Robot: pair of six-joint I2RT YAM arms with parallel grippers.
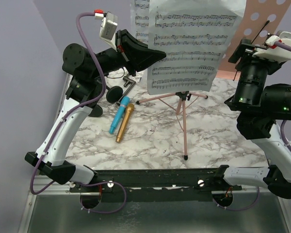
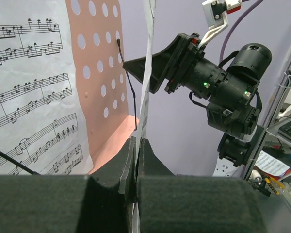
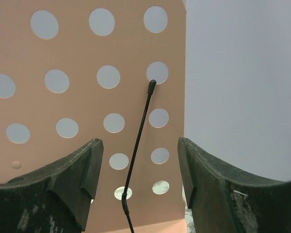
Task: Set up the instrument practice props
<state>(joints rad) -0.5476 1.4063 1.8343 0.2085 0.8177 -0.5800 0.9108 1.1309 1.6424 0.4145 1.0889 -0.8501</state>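
Our left gripper (image 2: 136,158) is pinched tight on the left edge of a white music page (image 2: 146,73). In the left wrist view the sheet rises edge-on out of the closed pads. From above, the same page hangs broad and upright in front of the stand, its printed staves facing the near edge of the table.

Behind it, a second page (image 2: 29,97) lies flat against the pink perforated rack (image 2: 97,73).

Our right gripper (image 3: 138,143) holds nothing. Its jaws stand wide apart and face the right part of the rack. A thin black wire arm (image 3: 138,145) rises between them against the pink face. We cannot tell whether either finger touches the rack.

Below the rack, the rose-gold tripod legs (image 1: 184,116) spread over the marble tabletop (image 1: 150,141).

To the left of the legs, the blue microphone (image 1: 118,116) and the gold microphone (image 1: 124,124) lie side by side on the marble. They are touching, and their heads point away from the arm bases
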